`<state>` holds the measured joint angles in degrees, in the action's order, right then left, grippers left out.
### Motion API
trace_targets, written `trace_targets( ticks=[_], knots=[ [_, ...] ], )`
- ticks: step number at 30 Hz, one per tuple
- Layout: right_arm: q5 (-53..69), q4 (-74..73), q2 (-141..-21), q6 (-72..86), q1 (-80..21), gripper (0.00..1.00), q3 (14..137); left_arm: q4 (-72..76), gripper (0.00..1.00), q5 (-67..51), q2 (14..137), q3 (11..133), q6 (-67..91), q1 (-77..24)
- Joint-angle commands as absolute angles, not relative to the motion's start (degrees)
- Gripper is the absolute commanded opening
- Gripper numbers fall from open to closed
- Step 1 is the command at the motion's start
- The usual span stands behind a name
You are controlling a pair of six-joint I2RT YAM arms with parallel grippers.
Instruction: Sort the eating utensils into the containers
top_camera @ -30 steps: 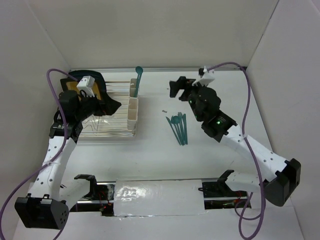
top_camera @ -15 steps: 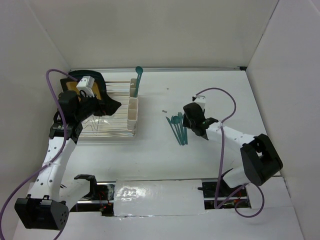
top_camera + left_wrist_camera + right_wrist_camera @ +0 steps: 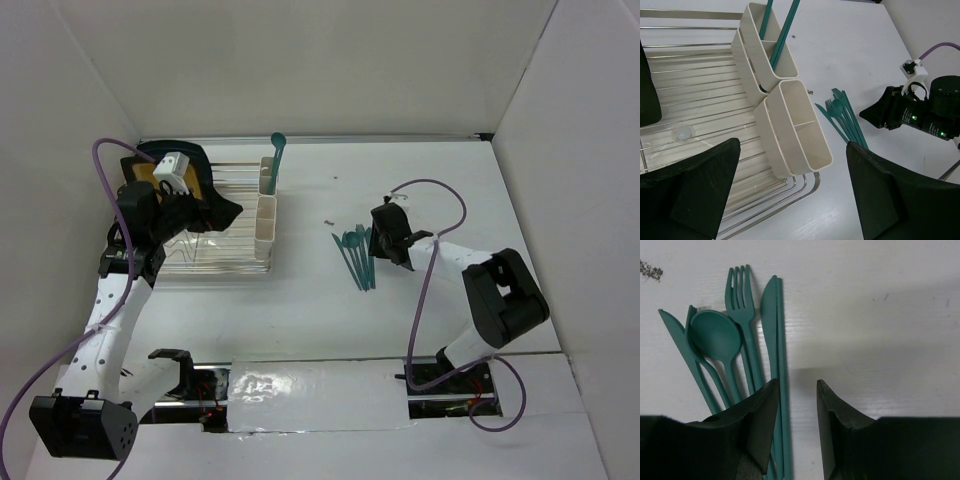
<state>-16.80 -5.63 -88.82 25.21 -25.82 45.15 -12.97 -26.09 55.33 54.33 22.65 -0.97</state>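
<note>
**Q:** Where are the utensils?

**A:** Most lie loose in a fanned pile [image 3: 357, 255] near the middle of the table, a little toward the right edge. The right wrist view shows a fork [image 3: 742, 315], a spoon [image 3: 715, 337] lapping over a knife [image 3: 675, 335], and a second knife [image 3: 769, 315] on the pile's right side. Their heads point to the far edge and their handles bunch together.

**Q:** What is the right arm doing?

**A:** The right gripper [image 3: 796, 390] hangs low at the pile's right side. Its jaws stand a little apart with the outermost handles between them and nothing pinched. One finger overlaps the outermost knife's handle. That knife looks like the chosen piece, likely because it lies at the edge, clear of the overlap.

**Q:** And the containers?

**A:** Cream-white divided cups stand in a row along the right side of a wire dish rack [image 3: 690, 100], which sits toward the far-left corner. The far cup [image 3: 767, 45] already holds upright teal handles. The near cup [image 3: 797, 127] looks empty.

**Q:** The left arm?

**A:** The left gripper [image 3: 220, 212] hovers above the rack beside the cups, fingers spread wide and holding nothing. It seems parked there to watch or receive.

**Q:** What could go wrong?

**A:** The thin, flat handles lie side by side, so a closing pinch may catch two at once.
</note>
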Motion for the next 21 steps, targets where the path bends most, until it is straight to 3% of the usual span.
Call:
trace_targets(
  ticks=[1, 21],
  knots=[
    [-14.7, -1.7, -90.9, 23.6, -25.7, 0.43, 48.8, -10.7, 1.0, -27.1, 55.1, 54.5, 22.6, -0.8],
    [-15.7, -0.4, -95.0, 23.7, -25.8, 0.33, 48.6, -10.5, 1.0, -27.2, 55.1, 54.4, 22.4, -0.8]
  ],
)
